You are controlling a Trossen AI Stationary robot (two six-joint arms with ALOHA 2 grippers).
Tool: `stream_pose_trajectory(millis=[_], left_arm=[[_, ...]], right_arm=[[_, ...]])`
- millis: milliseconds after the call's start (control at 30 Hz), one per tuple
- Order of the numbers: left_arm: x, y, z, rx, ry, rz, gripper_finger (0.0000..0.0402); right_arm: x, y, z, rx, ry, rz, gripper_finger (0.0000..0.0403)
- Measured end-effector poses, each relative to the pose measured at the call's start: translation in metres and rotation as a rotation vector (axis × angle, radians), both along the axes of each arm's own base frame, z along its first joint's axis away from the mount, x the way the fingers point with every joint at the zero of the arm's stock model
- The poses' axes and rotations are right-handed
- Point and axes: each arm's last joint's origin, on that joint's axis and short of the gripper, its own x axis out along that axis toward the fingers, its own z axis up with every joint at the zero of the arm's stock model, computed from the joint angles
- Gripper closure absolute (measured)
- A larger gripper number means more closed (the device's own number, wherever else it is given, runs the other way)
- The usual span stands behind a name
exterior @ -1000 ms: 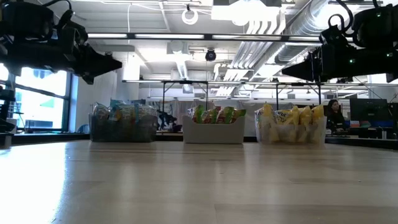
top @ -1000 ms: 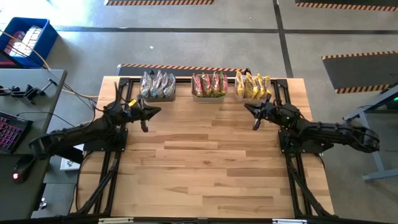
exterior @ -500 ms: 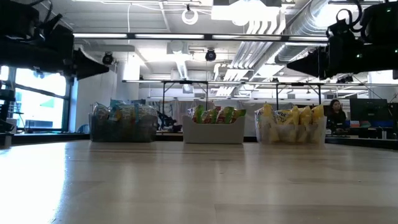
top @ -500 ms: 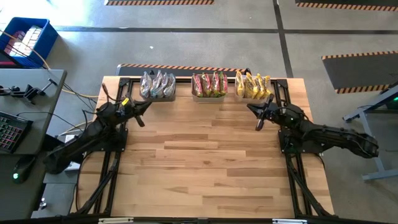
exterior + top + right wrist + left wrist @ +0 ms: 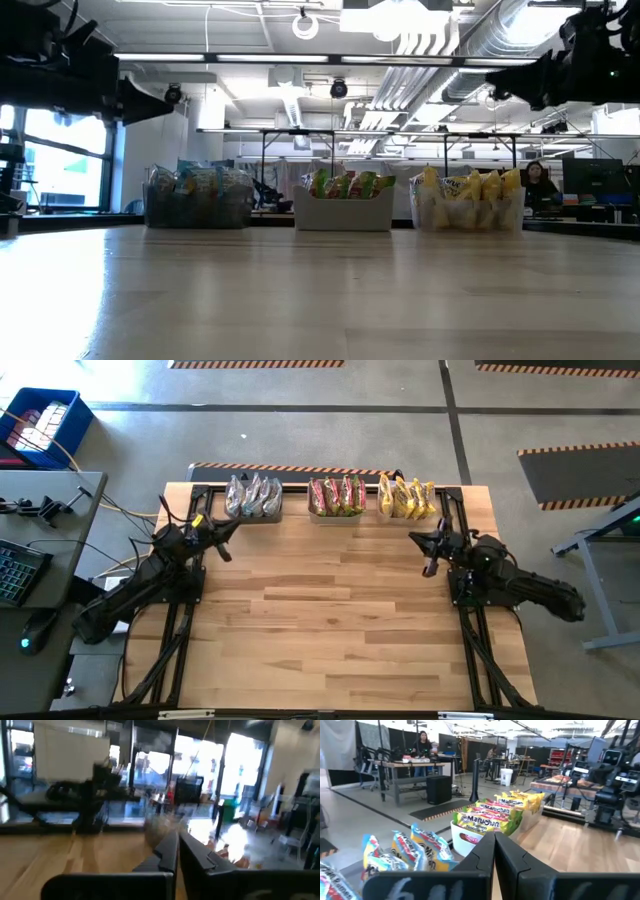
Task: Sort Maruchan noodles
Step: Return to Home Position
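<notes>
overhead: maruchan noodles [image 5: 337,495] stand packed in three bins [image 5: 338,515] along the table [image 5: 330,630] far edge: silvery left, red-green centre, yellow right. left gripper [image 5: 225,542] near the left bin, right gripper [image 5: 423,552] near the right bin, both over bare wood. table level: both arms held high, bins beyond. wrist views: each claw pinched narrow, holding nothing.

Ceiling lights [image 5: 385,18] blaze across the low view's top; my right gripper [image 5: 495,72] shows black against them. Windows [image 5: 240,760] glare white upper right of my right wrist view.
</notes>
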Motion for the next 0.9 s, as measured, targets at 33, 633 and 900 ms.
stream_pose_trajectory(millis=[33, 633, 900], left_arm=[[-0.0003, 0.0004, 0.0000, 0.005, 0.004, 0.004, 0.0398], [-0.0017, 0.0044, -0.0018, -0.008, 0.022, 0.047, 0.0398], [-0.0017, 0.0043, -0.0018, -0.008, 0.022, 0.047, 0.0398]], right_arm=[[0.0006, 0.0003, -0.0019, 0.013, 0.017, 0.002, 0.0394], [0.0016, 0.0001, -0.0076, 0.085, 0.054, -0.054, 0.0394], [0.0018, 0.0001, -0.0091, 0.109, 0.061, -0.050, 0.0394]])
